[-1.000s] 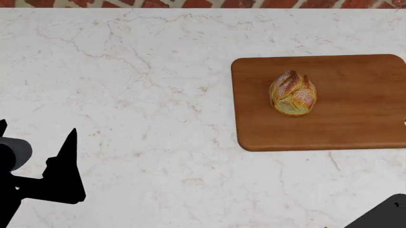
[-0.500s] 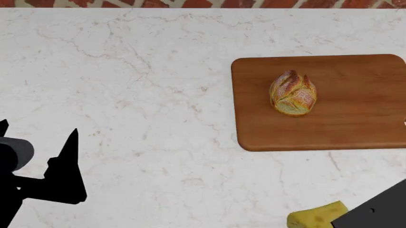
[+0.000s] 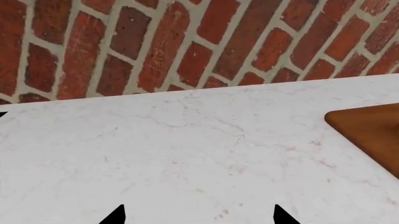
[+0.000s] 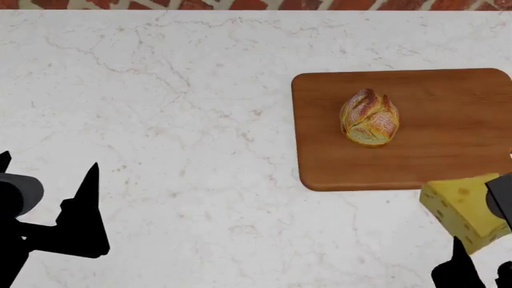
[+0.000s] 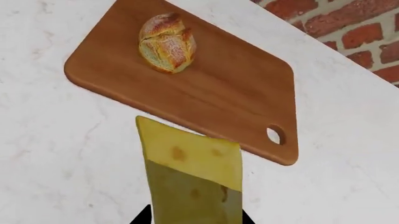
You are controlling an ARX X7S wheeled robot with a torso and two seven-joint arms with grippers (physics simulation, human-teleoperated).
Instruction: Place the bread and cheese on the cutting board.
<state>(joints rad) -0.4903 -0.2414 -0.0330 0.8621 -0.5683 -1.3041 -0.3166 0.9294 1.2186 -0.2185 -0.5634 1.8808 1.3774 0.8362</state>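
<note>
**Cheese held beside the board, bread already on it**

A small oval crusty loaf of bread [image 4: 369, 117], golden-brown with a reddish scored top and pale floury patches, lies on the flat rectangular reddish-brown wooden cutting board [image 4: 448, 162], toward the board's left half in the head view. The board rests on the white marble-veined desk [image 4: 176, 120], whose far edge meets a red brick wall [image 3: 187, 42]. In the right wrist view the board's small round hole [image 5: 274, 134] shows near one corner, at the end away from the bread.

The chunky yellow wedge of cheese [image 5: 190, 175], dotted with small darker holes, is pinched in the right pincer [image 5: 194, 217]; only the two dark finger tips show, one on either side of the block. In the head view the cheese [image 4: 464, 207] sits at the board's near right edge, just overlapping that rim. Whether it is lifted clear of the desk cannot be told.

The left pincer [image 3: 198, 215] is spread, its two black tips well apart with nothing between them, over bare desk well to the left of the board. In the head view it shows as a dark shape at the lower left [image 4: 48, 204]. One rounded corner of the board is seen at the edge of the left wrist view.
</note>
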